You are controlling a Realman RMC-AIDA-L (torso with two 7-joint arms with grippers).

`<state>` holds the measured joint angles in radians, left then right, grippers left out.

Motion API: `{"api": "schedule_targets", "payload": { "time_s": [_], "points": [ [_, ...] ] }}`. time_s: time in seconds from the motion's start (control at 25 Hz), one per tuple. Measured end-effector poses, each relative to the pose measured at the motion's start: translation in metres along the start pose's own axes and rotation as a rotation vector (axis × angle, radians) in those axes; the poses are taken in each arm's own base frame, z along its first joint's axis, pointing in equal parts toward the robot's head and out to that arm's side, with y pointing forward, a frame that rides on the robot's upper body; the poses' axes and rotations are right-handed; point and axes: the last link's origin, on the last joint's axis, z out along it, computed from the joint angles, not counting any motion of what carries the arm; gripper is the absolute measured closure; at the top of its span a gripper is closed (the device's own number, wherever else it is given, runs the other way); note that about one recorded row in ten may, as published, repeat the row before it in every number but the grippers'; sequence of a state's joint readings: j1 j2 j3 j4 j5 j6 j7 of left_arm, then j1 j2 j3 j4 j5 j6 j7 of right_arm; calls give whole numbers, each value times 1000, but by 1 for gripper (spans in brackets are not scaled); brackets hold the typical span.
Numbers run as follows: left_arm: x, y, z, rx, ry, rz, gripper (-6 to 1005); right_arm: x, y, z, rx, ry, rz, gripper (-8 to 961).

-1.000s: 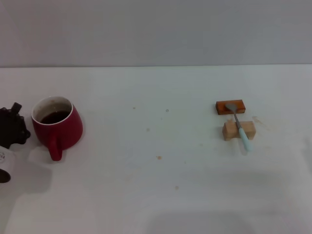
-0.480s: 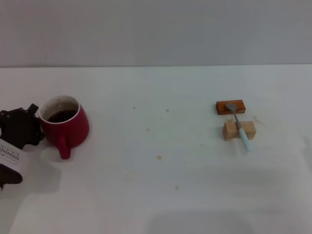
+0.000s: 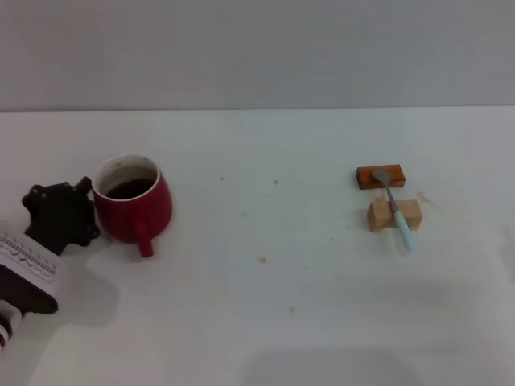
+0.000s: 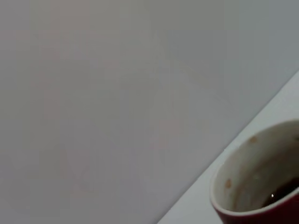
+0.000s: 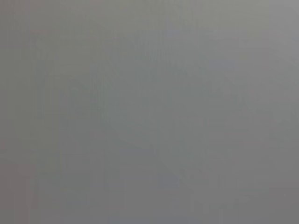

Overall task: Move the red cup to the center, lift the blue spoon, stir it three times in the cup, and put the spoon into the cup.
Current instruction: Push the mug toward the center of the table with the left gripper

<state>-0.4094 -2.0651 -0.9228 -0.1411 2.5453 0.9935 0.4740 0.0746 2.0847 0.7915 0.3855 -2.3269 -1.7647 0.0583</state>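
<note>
The left tool (image 3: 76, 213) sits against the red cup's (image 3: 133, 201) left side — grip state I cannot tell — with the center (image 3: 257, 233) lying rightward across the counter (image 3: 257, 322).

Knobbly black left gripper (image 3: 68, 215) on a white, text-printed wrist

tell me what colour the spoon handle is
Pale light blue, seen best in the head view; the spoon lies across two blocks.
</note>
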Motion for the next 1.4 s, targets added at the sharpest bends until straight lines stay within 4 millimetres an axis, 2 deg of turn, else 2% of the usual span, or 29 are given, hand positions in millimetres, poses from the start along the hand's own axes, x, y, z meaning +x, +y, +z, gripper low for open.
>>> {"api": "schedule_targets", "payload": {
  "time_s": [0.4, 0.64, 1.0, 1.4],
  "points": [
    [10, 13, 1, -62, 46, 23, 1001, -1, 0, -1, 2, 0, 1, 173],
    [7, 8, 2, -53, 39, 51, 1000, -2, 0, -2, 1, -8, 1, 173],
    [15, 5, 16, -63, 47, 95, 1001, -2, 1, -2, -1, -12, 4, 174],
    [25, 11, 22, -99, 86, 117, 1001, -2, 1, -2, -2, -13, 4, 174]
  ]
}}
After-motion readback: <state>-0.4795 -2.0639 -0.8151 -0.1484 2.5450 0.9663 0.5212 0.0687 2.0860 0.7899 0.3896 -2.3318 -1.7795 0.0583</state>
